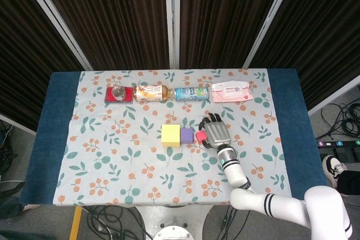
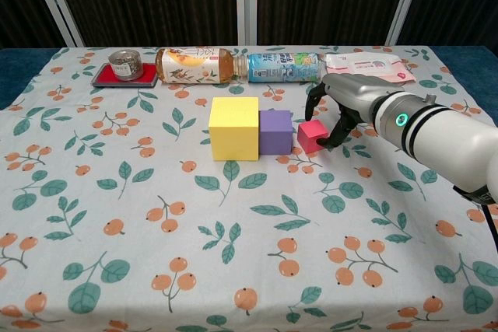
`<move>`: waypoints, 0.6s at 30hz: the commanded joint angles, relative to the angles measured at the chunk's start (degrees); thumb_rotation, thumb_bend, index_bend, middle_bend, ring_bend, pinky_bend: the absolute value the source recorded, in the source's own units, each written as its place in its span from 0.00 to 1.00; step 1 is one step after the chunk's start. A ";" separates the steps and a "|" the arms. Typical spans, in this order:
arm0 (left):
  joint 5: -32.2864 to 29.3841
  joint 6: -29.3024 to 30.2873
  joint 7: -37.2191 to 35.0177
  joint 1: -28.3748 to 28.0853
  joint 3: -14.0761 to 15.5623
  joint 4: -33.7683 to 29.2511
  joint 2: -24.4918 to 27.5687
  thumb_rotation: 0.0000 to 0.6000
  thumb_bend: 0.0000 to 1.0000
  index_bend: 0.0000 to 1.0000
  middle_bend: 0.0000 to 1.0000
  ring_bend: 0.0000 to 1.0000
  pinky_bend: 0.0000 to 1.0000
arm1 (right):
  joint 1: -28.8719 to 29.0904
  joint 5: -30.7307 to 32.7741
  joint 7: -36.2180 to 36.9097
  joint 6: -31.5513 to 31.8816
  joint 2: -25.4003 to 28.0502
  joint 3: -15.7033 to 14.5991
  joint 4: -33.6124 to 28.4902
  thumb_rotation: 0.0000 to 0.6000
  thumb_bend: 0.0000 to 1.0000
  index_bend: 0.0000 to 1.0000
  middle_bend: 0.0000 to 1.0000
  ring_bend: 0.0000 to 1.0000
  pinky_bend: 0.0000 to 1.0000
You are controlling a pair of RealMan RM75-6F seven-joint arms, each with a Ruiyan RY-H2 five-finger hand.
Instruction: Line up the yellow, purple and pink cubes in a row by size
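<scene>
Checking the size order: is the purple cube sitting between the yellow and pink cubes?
Yes, the purple cube sits between the larger yellow cube and the smaller pink cube.

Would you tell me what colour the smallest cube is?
Pink; the smallest cube shows best in the chest view.

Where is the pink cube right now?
In the chest view, the pink cube sits at the right end of the row, beside the purple cube, with the right hand at its right side.

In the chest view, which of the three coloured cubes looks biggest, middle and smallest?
1. yellow cube, largest
2. purple cube, middle
3. pink cube, smallest

They sit side by side at similar distance, so the ranking seems reliable.
</scene>
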 commanded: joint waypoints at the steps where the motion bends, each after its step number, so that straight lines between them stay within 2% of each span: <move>1: -0.02 0.00 -0.09 -0.02 -0.05 0.05 -0.01 1.00 0.07 0.33 0.33 0.17 0.23 | 0.09 -0.05 0.03 0.06 -0.05 -0.02 0.06 1.00 0.20 0.36 0.19 0.01 0.01; 6: -0.07 0.08 -0.18 0.09 -0.08 0.02 0.18 1.00 0.07 0.33 0.33 0.17 0.23 | -0.42 -0.84 1.29 0.48 1.30 0.16 -1.63 1.00 0.20 0.32 0.18 0.00 0.00; 12: 0.05 0.26 -0.07 0.19 -0.05 -0.19 0.32 1.00 0.07 0.33 0.33 0.17 0.23 | -2.57 -3.25 3.33 1.72 6.19 -0.71 -5.72 1.00 0.19 0.29 0.16 0.00 0.00; 18: 0.41 0.55 0.69 0.08 -0.11 -0.91 0.53 1.00 0.07 0.33 0.33 0.17 0.23 | -2.56 -3.20 4.47 0.43 7.09 -0.74 -3.51 1.00 0.05 0.28 0.14 0.00 0.00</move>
